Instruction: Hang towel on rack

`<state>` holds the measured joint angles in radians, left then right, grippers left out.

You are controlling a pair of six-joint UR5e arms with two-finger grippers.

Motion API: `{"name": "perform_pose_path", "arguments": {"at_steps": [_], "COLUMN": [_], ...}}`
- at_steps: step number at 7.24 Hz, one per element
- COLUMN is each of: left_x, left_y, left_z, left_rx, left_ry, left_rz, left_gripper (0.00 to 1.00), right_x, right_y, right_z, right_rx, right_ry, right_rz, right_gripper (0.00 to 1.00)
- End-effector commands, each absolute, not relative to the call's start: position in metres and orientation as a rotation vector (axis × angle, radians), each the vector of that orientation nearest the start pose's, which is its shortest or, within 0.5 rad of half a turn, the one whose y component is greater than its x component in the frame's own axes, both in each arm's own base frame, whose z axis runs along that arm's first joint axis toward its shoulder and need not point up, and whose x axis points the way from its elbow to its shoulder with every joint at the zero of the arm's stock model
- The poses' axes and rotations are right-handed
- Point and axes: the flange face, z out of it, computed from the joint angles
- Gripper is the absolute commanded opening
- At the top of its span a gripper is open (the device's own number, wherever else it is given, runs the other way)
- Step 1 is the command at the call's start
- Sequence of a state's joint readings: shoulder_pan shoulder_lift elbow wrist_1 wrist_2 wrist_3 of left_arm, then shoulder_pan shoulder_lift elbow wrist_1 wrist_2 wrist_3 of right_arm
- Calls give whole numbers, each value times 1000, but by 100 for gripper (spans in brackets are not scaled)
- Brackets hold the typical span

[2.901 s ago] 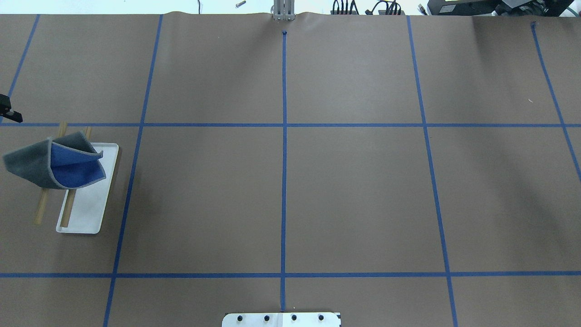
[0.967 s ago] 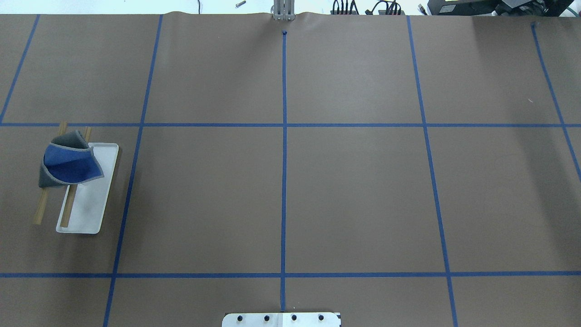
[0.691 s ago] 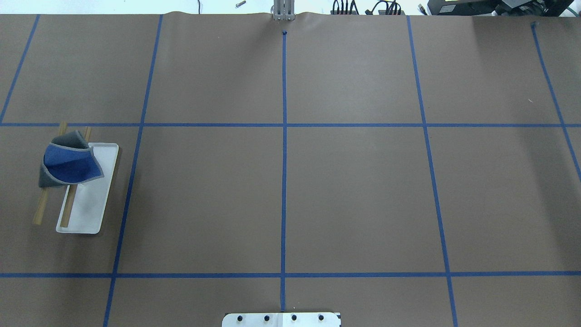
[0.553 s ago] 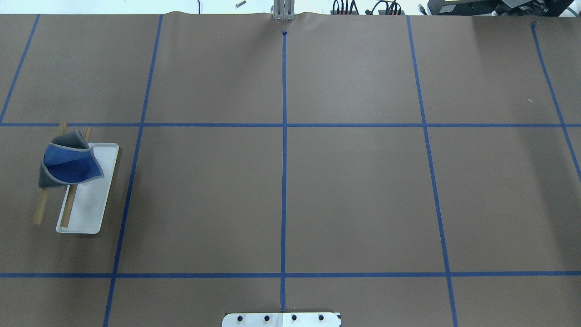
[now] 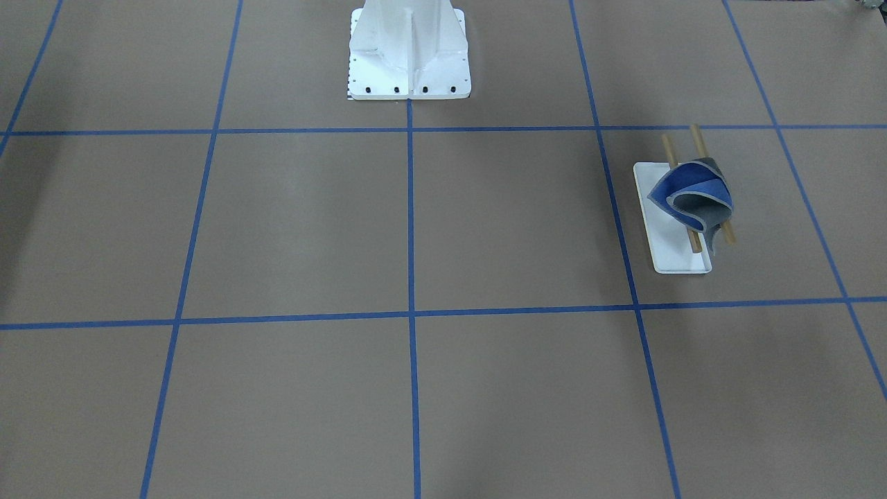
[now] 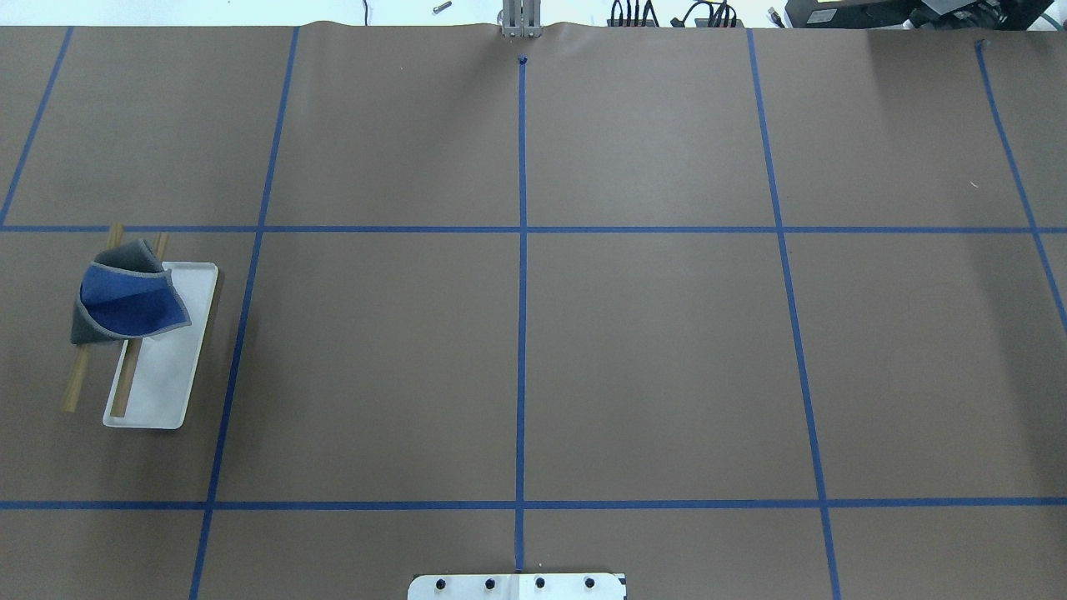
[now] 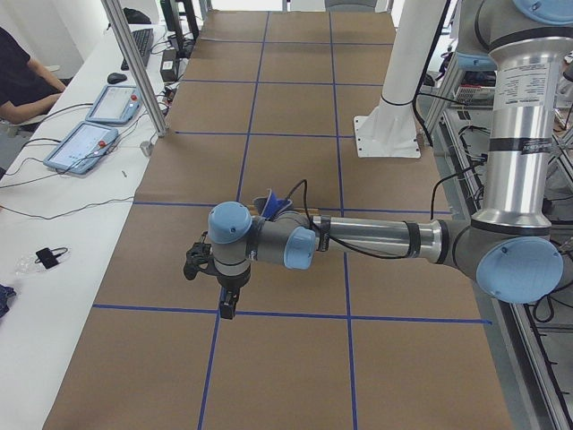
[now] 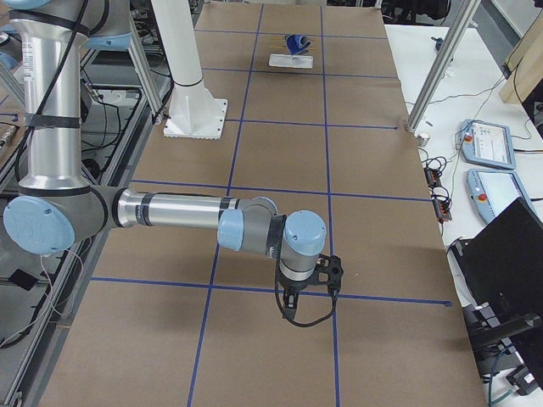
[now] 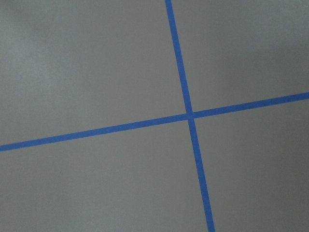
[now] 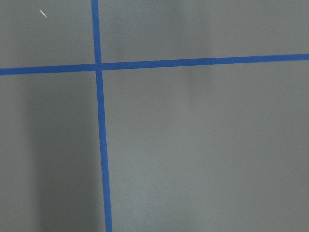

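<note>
The towel (image 6: pixel 125 300) lies bunched over the rods of the rack (image 6: pixel 167 383), well apart from both arms. Draped lopsidedly, it could slide off under its own weight. Whether the left fingers (image 7: pixel 227 306) or right fingers (image 8: pixel 287 298) are apart cannot be told.

The towel (image 6: pixel 125 304) is matt cloth, the rack (image 6: pixel 167 375) rods bare wood.

No text is legible; the printed label (image 7: pixel 528 81) on the left arm (image 7: pixel 524 152) is too small to read.
</note>
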<state>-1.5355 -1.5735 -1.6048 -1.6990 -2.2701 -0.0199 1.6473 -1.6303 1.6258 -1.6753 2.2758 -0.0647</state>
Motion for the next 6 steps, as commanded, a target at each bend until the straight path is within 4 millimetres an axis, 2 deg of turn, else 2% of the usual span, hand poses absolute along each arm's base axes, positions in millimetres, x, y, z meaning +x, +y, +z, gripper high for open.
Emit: {"name": "perform_pose_path", "arguments": {"at_steps": [1, 6], "left_x": [-51, -51], "left_y": [-505, -505], "left_z": [633, 635], "left_rx": [136, 132], "left_ry": [705, 705], "left_rz": [72, 70], "left_gripper": [98, 98], "right_x": [103, 101], "right_y": [-452, -457], "right_z": [677, 668], "right_rx": [-51, -34], "right_ry": [-715, -726], "right_rz": [49, 46], "right_gripper": [100, 100]}}
